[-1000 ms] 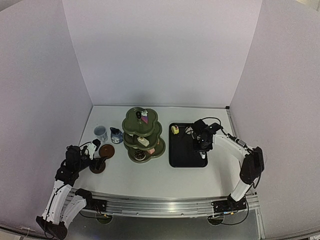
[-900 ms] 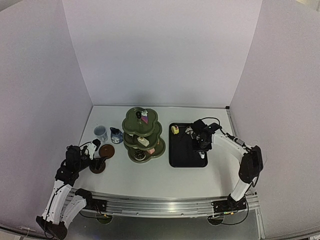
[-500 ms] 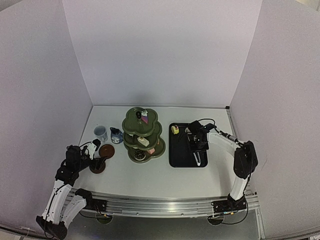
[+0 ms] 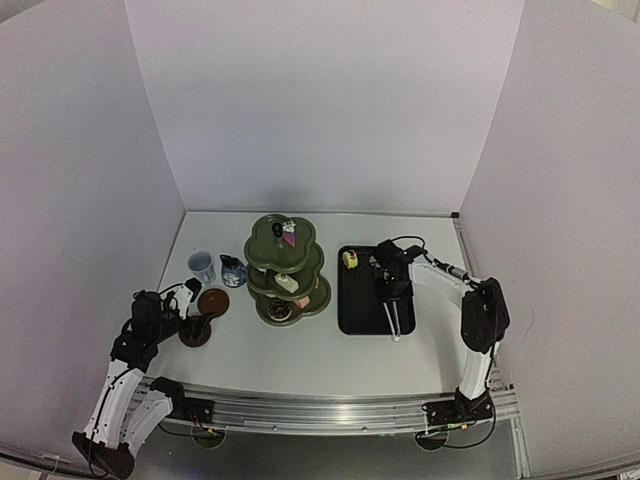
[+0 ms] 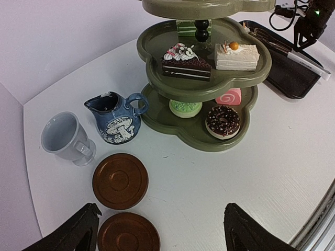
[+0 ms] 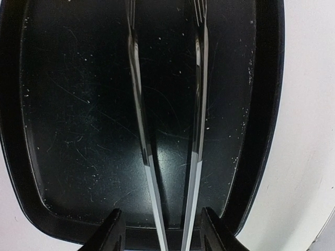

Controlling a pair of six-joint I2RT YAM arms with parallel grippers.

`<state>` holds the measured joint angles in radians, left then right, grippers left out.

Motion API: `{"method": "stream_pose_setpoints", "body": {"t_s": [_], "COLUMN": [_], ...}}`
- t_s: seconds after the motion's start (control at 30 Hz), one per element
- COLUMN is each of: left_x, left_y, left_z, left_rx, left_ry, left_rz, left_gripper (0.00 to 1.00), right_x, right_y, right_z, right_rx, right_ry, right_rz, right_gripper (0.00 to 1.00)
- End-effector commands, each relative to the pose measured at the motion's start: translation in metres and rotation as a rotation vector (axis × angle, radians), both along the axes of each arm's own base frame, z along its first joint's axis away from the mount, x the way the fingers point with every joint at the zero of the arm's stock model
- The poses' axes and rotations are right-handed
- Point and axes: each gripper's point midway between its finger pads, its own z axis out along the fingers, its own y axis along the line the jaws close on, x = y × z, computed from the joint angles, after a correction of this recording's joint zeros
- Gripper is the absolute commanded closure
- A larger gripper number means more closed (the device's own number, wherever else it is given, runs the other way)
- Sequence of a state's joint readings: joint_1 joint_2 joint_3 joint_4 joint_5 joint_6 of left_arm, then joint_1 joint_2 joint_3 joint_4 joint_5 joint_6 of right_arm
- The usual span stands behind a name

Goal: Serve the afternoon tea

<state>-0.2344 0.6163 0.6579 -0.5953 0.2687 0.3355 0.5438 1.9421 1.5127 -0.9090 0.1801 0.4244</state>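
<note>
most pastries [image 5: 180, 56] sit on the stand [image 5: 209, 90], one yellow pastry [image 4: 350, 259] is left on the tray [image 4: 362, 318], cup [image 5: 65, 137] off both saucers [image 5: 120, 181]; left hand [image 5: 162, 215] spread, right hand [image 6: 161, 219] straddles the tongs [image 6: 138, 104], pinching or not i cannot tell.

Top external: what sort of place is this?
Probably a lab test cell: plain white panels box in the table, and the left arm and right arm mount on a metal rail.
</note>
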Motion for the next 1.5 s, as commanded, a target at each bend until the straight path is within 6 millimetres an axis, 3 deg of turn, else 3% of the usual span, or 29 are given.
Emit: {"method": "stream_pose_setpoints", "body": {"t_s": [0.0, 0.23, 0.47, 1.3, 1.4, 1.47], "left_x": [0.001, 0.002, 0.003, 0.002, 0.002, 0.002], "left_y": [0.000, -0.001, -0.001, -0.001, 0.000, 0.000], "left_z": [0.004, 0.003, 0.001, 0.003, 0.003, 0.003], "left_rx": [-0.008, -0.009, -0.007, -0.008, -0.006, -0.007], "left_ry": [-0.015, -0.011, -0.004, -0.014, -0.015, -0.016], "left_rz": [-0.001, -0.005, -0.004, -0.003, -0.001, 0.000], "left_gripper": [0.18, 0.18, 0.18, 0.18, 0.18, 0.18], "right_x": [-0.016, -0.041, -0.041, 0.007, 0.009, 0.010], "right_y": [-0.008, 0.000, 0.000, 0.013, 0.013, 0.011], "right_z": [0.002, -0.009, -0.033, -0.044, -0.046, -0.046], "right_rx": [0.013, 0.073, 0.026, -0.039, -0.049, -0.059], "right_ry": [0.018, 0.066, 0.107, 0.055, 0.052, 0.050], "right_rz": [-0.034, -0.022, -0.027, -0.003, -0.011, -0.013], "right_gripper": [0.51, 0.48, 0.53, 0.61, 0.64, 0.72]}}
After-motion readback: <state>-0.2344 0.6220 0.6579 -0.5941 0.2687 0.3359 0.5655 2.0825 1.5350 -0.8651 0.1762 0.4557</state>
